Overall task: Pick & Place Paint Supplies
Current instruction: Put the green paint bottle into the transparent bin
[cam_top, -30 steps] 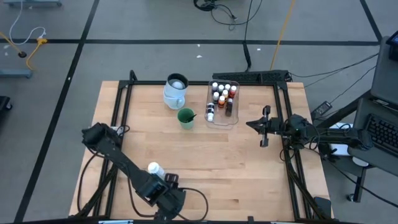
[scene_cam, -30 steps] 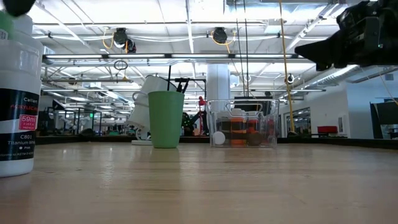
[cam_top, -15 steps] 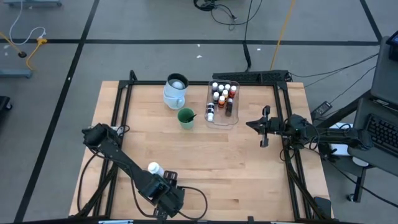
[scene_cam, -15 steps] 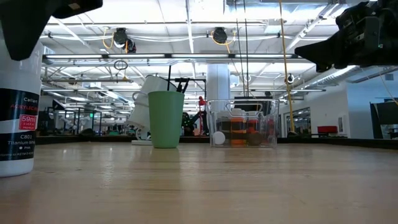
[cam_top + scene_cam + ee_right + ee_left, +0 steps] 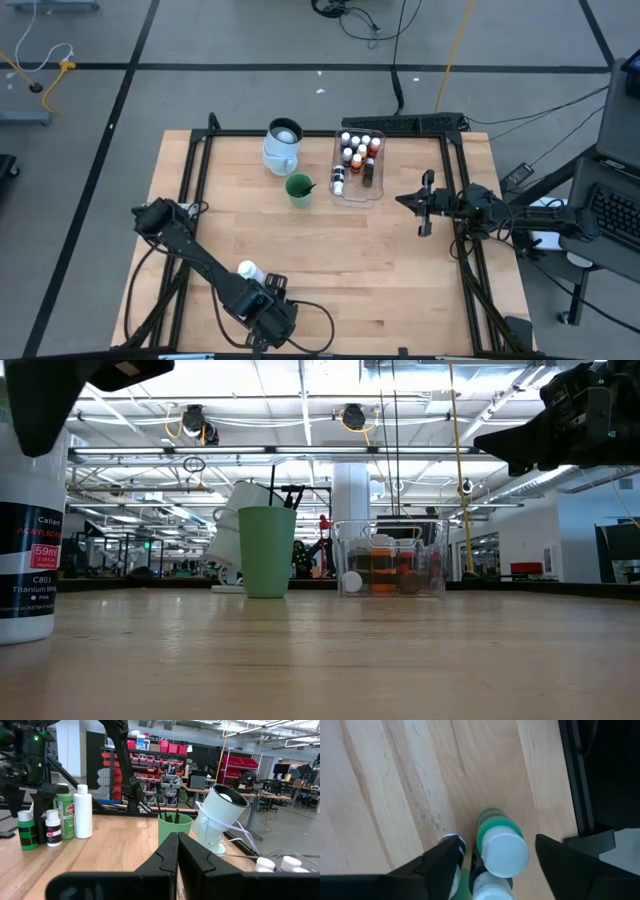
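Near the table's front left stands a cluster of paint bottles: a green bottle with a white cap [image 5: 502, 851], a tall white bottle [image 5: 83, 812] and two small ones [image 5: 52, 827]. My left gripper [image 5: 497, 847] points down over them, open, one finger on either side of the green bottle's cap with a gap on both sides. Several tiny bottles [image 5: 356, 152] sit in the clear tub [image 5: 378, 190]. Dark brushes stand in the green cup [image 5: 298, 189]. My right gripper [image 5: 425, 207] hovers shut by the right edge, holding nothing.
A pale-blue jug [image 5: 282, 146] stands at the far side beside the green cup. A black frame [image 5: 190, 180] rims the table. In the low view the big white bottle [image 5: 30, 550] stands at the near left. Bare wood lies in the middle [image 5: 340, 250].
My left gripper has come down over the tops of the bottles at the front left; in the low view its dark body now covers the white bottle's cap. The bottles have stayed where they were.
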